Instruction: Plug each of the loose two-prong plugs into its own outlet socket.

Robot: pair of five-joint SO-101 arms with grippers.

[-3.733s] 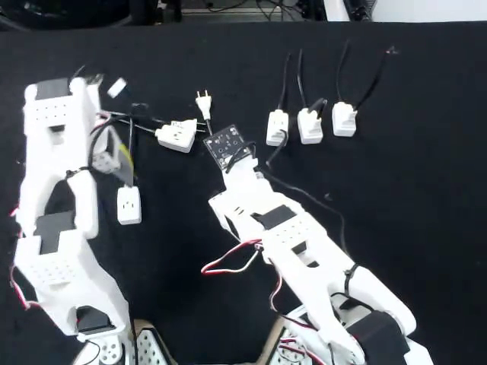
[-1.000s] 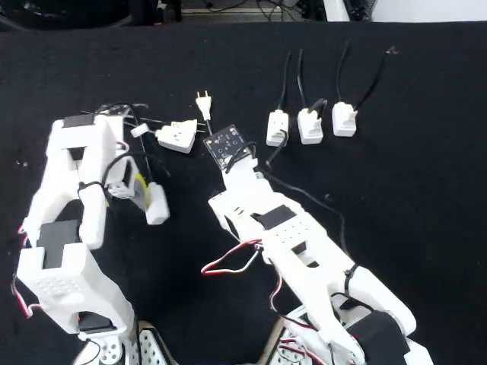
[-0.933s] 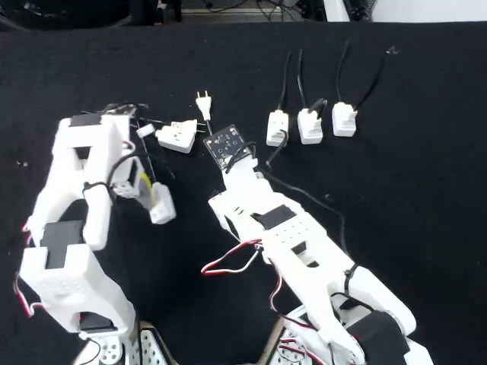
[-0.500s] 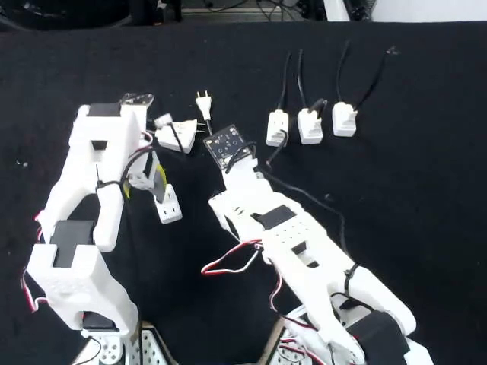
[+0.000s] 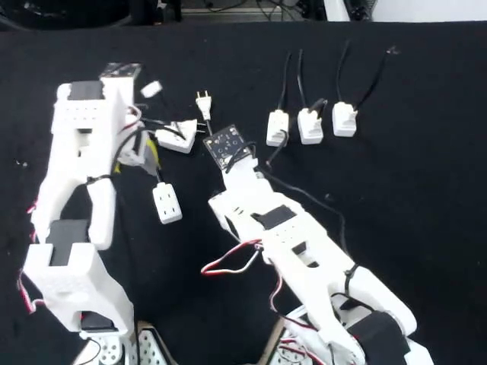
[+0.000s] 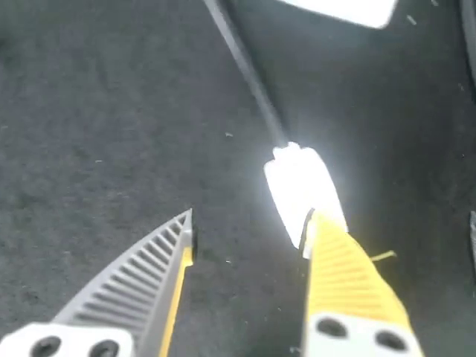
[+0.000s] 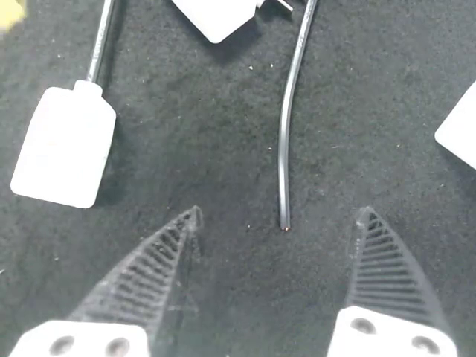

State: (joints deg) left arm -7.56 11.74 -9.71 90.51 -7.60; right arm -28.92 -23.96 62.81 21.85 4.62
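Observation:
A loose two-prong plug (image 5: 202,99) lies at the back middle; its thin black cable (image 7: 286,149) ends between my right gripper's (image 7: 280,212) open, empty fingers. A white socket (image 5: 176,135) lies just left of the plug. Another white socket (image 5: 166,203) lies flat further forward, on a black cord. My left gripper (image 5: 147,158) hangs above and behind it. In the left wrist view this gripper (image 6: 248,219) is open, and a bright white socket (image 6: 301,186) lies beside its yellow finger (image 6: 338,275), not clamped. The right arm (image 5: 266,220) reaches toward the plug.
Three corded white sockets (image 5: 310,125) stand in a row at the back right. A small white piece (image 5: 151,88) sits near the left arm's upper end. Red and white wires (image 5: 228,262) loop off the right arm. Black cloth covers the table.
The left gripper pushed the front socket to the right, then pulled back toward the rear. The right arm has kept still.

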